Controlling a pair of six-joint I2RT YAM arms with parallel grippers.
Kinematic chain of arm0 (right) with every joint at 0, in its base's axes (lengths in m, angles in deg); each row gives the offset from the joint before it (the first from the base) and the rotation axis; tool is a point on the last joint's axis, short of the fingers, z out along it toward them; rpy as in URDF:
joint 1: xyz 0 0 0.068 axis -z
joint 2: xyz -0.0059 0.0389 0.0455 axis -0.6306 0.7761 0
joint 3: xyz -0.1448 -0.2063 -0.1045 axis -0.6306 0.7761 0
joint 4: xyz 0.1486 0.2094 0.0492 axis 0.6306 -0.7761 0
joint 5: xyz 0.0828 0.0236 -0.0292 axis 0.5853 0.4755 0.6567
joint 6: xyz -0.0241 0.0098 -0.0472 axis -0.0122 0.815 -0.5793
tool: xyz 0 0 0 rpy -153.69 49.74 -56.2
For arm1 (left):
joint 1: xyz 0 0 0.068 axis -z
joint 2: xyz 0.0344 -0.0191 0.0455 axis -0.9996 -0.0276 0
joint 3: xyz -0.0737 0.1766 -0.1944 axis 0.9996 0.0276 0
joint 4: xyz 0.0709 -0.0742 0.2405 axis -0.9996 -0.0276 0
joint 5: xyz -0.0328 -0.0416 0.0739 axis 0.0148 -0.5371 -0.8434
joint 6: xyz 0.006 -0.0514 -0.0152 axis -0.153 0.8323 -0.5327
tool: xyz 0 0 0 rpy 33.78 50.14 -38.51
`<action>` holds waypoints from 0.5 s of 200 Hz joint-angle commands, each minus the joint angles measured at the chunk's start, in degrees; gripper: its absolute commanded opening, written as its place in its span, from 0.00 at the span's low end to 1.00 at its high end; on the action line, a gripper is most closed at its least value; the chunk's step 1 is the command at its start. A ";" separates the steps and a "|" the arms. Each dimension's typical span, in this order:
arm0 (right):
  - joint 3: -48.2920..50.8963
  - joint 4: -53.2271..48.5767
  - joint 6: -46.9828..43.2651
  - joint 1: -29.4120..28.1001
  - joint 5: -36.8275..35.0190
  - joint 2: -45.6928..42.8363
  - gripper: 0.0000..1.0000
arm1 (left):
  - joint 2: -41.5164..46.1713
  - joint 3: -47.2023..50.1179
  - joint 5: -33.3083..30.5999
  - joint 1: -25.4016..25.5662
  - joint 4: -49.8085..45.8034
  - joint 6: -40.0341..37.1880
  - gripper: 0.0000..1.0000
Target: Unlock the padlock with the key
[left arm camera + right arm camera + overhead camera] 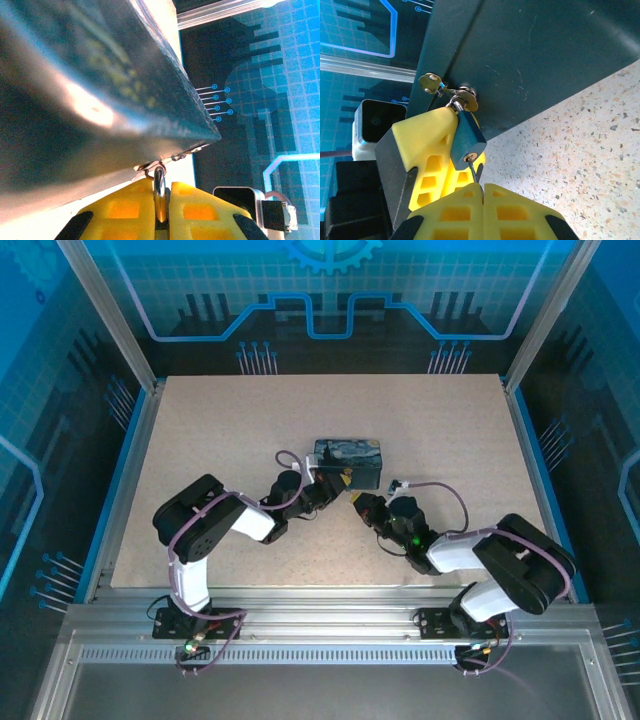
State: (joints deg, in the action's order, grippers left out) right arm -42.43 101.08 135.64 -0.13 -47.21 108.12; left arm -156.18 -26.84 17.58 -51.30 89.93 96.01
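Your right gripper (481, 190) is nearest the lens in the right wrist view. Its yellow fingers are pressed together on the key (475, 172), whose thin blade rises from between the tips into the keyway on the underside of the padlock (466, 135). The padlock hangs by its shackle from the hasp (465, 96) at the middle of the front face of the dark blue tin (545, 60), which sits near the middle of the table (230, 420). The lock body reads dark teal here, with a brass underside.

Progress, as judged: the key appears seated, so insertion is done. The shackle is closed through the hasp, so the turn and the release are outstanding.

Your left gripper (161, 191) is clamped on the padlock from the other side. In its own wrist view the fingers meet on a narrow metal edge just under the hasp, steadying the lock.

Pose: in the top view both arms reach inward with forearms low, wrists converging at the tin's near face — left arm from the left, right arm from the right, the two heads just beside each other.
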 commanded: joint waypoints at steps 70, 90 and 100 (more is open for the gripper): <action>-0.07 15.72 6.95 2.68 3.20 9.01 0.00 | 1.31 1.17 4.03 0.93 7.35 2.10 0.00; 0.03 16.98 8.98 4.60 6.01 10.04 0.00 | 1.26 1.09 4.44 0.90 7.71 2.14 0.00; -0.09 16.82 9.74 5.41 7.41 10.34 0.00 | 1.26 1.16 4.63 0.93 7.72 2.11 0.00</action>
State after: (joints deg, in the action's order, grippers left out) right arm -42.21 114.72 142.08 2.56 -41.88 116.80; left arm -156.18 -26.08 15.76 -51.99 91.54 97.23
